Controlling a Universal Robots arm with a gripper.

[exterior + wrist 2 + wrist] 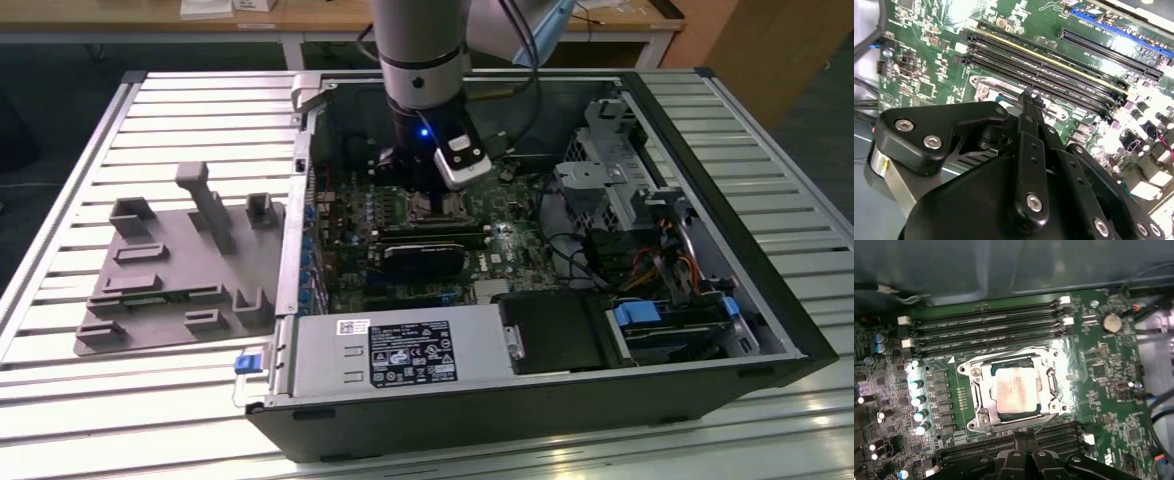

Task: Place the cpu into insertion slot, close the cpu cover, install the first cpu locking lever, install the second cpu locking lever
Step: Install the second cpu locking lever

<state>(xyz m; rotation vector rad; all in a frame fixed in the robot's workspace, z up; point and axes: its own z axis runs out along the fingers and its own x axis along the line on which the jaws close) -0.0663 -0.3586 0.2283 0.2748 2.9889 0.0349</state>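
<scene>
Slatted table (134,420), open computer case (534,420). The gripper (1026,437), pinched together with nothing in it, hangs near the cpu cover (985,385); a sideways slip could gouge the motherboard (1104,375)

Slatted metal counter (120,410) – two items on it
Open computer case (534,410) lies on its side; grey moulded fixture plate (160,290) sits flat just beside it, on the exterior view's left.

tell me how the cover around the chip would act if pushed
The cover looks like thin sheet metal, so probably stiff yet light. It lies flat around the chip, so a push likely moves it little. Its shiny face may be slippery.
</scene>
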